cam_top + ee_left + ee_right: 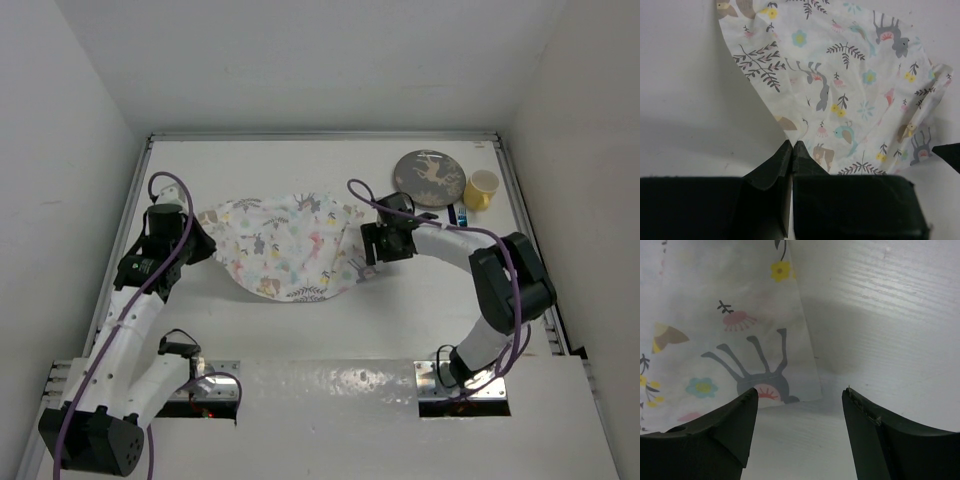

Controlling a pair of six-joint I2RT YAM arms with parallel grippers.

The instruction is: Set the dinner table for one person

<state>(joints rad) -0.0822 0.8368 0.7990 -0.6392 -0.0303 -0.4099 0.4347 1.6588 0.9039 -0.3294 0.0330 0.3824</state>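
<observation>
The dinner table (400, 305) is a white flat top with a metal rail. A cloth printed with pastel animals (285, 245) lies rumpled on it at mid-table. My left gripper (207, 247) is shut on the cloth's left corner; in the left wrist view the closed tips (792, 146) pinch the corner and the cloth (850, 85) spreads away beyond them. My right gripper (372, 256) is open at the cloth's right corner. In the right wrist view it (799, 396) is low over the table, and the cloth's corner (765, 365) lies just ahead between the fingers.
A grey round plate with a deer print (430, 178) and a yellow cup (482, 188) stand at the far right. A small dark and blue item (461, 214) lies just in front of them. Side walls enclose the table.
</observation>
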